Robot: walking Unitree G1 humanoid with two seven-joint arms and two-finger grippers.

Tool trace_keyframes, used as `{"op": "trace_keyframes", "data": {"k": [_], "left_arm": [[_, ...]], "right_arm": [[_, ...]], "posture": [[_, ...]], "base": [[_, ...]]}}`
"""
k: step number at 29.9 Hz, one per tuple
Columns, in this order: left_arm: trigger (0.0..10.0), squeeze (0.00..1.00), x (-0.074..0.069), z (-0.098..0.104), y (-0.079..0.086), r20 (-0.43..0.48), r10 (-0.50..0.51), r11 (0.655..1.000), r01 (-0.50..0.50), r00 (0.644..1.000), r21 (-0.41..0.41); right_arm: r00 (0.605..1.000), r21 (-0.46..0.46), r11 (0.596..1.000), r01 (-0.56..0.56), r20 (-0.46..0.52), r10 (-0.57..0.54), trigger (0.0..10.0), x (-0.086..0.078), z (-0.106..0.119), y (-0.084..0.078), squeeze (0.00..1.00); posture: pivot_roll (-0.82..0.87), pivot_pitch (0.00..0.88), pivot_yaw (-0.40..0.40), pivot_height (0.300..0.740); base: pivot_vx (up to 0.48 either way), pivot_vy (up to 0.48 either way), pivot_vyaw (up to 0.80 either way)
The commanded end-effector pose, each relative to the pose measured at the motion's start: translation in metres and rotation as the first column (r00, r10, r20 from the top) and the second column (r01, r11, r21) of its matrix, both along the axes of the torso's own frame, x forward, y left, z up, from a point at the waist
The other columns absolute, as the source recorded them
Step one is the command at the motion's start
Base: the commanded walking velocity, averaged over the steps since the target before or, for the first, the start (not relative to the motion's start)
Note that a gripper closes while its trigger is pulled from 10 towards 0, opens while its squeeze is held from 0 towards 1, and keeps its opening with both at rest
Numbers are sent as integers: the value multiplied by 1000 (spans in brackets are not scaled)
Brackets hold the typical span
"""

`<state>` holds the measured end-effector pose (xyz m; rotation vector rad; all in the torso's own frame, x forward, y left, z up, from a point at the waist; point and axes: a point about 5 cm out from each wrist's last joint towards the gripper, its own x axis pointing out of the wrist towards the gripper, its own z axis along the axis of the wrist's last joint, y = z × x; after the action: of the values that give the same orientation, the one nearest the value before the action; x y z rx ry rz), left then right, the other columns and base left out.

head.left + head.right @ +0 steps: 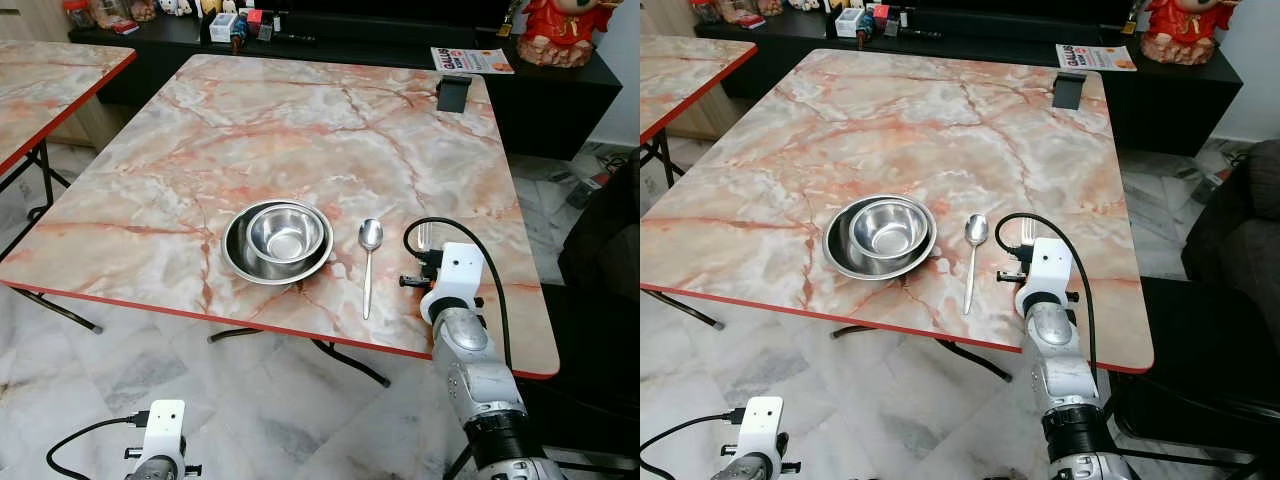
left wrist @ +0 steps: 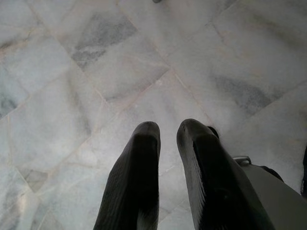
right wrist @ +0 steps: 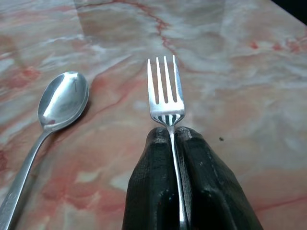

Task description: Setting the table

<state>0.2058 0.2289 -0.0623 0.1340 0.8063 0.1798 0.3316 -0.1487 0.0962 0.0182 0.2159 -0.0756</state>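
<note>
Clamping the fork (image 3: 166, 96) between its fingers, the right gripper (image 3: 175, 136) hovers beside the spoon (image 3: 57, 108).

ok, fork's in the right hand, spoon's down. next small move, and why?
Probably lower the fork onto the table and release. The right hand pinches its neck just right of the spoon, tines pointing away like the spoon's bowl.
</note>
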Motion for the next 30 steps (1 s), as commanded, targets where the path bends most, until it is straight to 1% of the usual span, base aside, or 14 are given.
{"op": "trace_keyframes", "data": {"k": [1, 9, 13, 23, 24, 25, 26, 30], "left_arm": [[10000, 0, -8, -4, 3, -35, -4, 1000, 4, 999, 4], [10000, 0, -8, -4, 3, -40, -8, 1000, 9, 999, 7], [10000, 0, -8, -4, 2, -40, -9, 1000, 9, 999, 6], [10000, 0, -7, -4, 2, -38, -11, 1000, 12, 999, 5], [10000, 0, -7, -4, 2, -38, -11, 1000, 11, 999, 6], [10000, 0, -7, -4, 2, -39, -10, 1000, 10, 999, 6], [10000, 0, -8, -4, 2, -39, -10, 1000, 11, 999, 7], [10000, 0, -8, -4, 2, -40, -12, 1000, 12, 999, 7]], "right_arm": [[1000, -7, 1000, 1, -17, -1, 10000, 1, -1, 2, 0], [999, -15, 1000, 4, -38, -5, 10000, 0, -5, 3, 0], [999, -43, 999, -3, -42, 1, 10000, -1, -7, 3, 0], [999, -48, 999, 14, -46, -16, 10000, 0, -9, -1, 0], [999, -48, 999, 14, -44, -16, 10000, 0, -9, -1, 235], [999, -48, 999, 15, -43, -17, 10000, 0, -9, -2, 518], [999, -46, 999, 13, -40, -15, 10000, 0, -9, -2, 1000], [999, -55, 998, 10, -37, -12, 10000, 0, -9, -3, 1000]], "posture": [[-2, 155, 5, 740], [-4, 155, 4, 740], [-2, 152, 2, 740], [1, 153, 2, 740], [1, 152, 2, 740], [0, 152, 3, 740], [0, 153, 3, 740], [1, 153, 3, 740]], "base": [[0, 0, 0], [0, 0, 0], [0, 0, 0], [0, 0, 0], [0, 0, 0], [0, 0, 0], [0, 0, 0], [0, 0, 0]]}}
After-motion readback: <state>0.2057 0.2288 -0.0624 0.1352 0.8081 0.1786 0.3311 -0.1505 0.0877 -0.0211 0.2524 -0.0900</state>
